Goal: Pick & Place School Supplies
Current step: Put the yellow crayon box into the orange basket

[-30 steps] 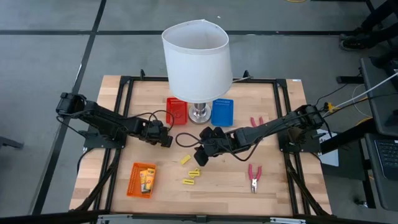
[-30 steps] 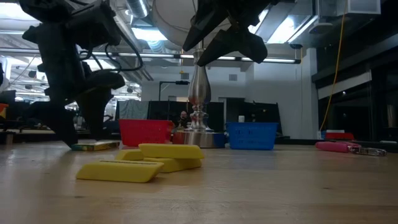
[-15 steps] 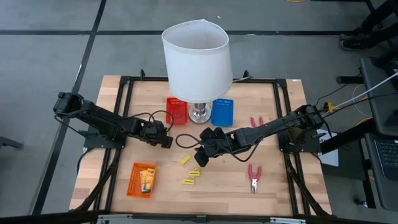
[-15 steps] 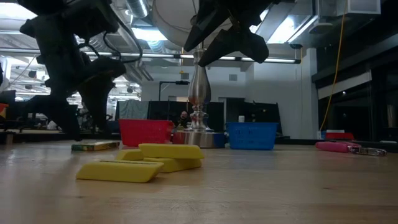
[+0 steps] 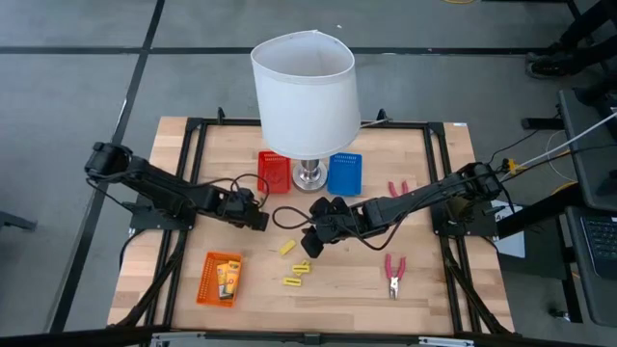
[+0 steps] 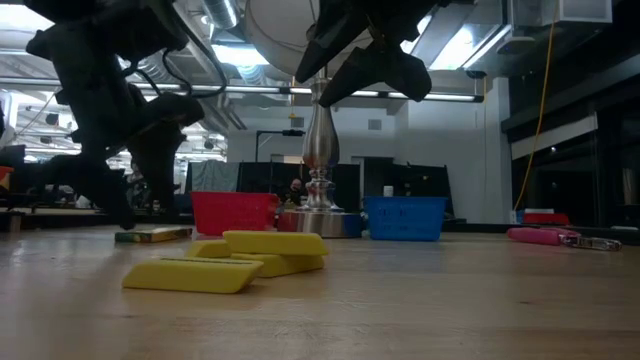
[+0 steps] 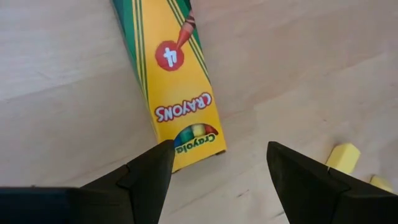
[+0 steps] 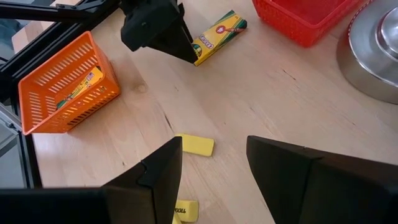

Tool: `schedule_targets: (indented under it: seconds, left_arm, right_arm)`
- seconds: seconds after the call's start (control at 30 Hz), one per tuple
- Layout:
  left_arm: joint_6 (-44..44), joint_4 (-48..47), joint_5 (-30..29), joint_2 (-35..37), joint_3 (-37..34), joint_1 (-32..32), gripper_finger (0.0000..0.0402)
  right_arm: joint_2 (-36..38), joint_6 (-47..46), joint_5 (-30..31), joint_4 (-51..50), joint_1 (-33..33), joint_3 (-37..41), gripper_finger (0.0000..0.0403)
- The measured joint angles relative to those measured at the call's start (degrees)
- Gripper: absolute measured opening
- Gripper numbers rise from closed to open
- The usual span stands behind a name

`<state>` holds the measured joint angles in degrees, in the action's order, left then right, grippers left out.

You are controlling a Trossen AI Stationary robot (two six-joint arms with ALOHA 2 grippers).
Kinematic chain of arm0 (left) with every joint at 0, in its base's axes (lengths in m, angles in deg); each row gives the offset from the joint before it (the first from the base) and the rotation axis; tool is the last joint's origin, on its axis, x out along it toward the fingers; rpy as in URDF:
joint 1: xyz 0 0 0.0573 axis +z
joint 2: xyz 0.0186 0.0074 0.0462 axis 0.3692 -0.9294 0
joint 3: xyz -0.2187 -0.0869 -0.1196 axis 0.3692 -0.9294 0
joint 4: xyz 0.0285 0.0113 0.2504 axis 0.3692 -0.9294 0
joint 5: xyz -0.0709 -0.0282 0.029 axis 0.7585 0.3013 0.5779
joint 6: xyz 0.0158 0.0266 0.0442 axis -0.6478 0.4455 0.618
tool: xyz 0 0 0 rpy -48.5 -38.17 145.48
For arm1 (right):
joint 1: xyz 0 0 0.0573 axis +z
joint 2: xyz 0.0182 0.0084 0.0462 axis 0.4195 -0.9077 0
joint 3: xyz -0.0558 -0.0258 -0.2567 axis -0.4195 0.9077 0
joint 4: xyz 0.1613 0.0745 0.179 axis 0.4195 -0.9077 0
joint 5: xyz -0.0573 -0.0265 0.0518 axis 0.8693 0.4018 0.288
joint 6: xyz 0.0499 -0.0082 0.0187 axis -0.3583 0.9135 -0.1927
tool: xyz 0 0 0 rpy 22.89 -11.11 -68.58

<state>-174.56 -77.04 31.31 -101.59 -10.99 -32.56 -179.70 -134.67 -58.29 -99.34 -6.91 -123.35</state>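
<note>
A yellow-and-green crayon packet (image 7: 176,81) lies flat on the table, also seen in the right wrist view as the packet (image 8: 217,36). My left gripper (image 7: 217,155) hovers open above it, its fingers over the packet's printed end without touching, left of the lamp base in the high view (image 5: 254,216). My right gripper (image 8: 212,149) is open and held above four yellow pieces (image 5: 286,248), (image 5: 302,268), (image 5: 292,281). A second packet (image 5: 226,280) lies in the orange basket (image 5: 206,289). Red-handled pliers (image 5: 393,273) lie on the table near the right side.
The white-shaded lamp (image 5: 304,92) stands at the table's far middle, with a red basket (image 5: 274,171) and a blue basket (image 5: 344,172) beside its base. A second pair of pliers (image 5: 397,189) lies far right. A black cable (image 5: 287,214) loops between the grippers.
My left gripper has lifted slightly and shifted a little over the crayon packet, staying open. The packet, the yellow pieces and my right arm have kept still.
</note>
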Motion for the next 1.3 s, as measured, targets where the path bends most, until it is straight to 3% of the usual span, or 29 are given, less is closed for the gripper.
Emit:
schedule_targets:
  seconds: [0.8, 1.3]
  left_arm:
    - [-1.99, -4.53, 0.03, -1.79, -0.04, -0.74, 0.0255]
    - [-8.06, -2.68, -8.61, 0.42, -0.09, -0.65, 0.0255]
  right_arm:
    - [0.00, -0.01, 0.00, -0.03, 0.39, 0.00, 0.0183]
    - [0.00, 0.37, 0.00, -0.15, 0.59, 0.00, 0.0183]
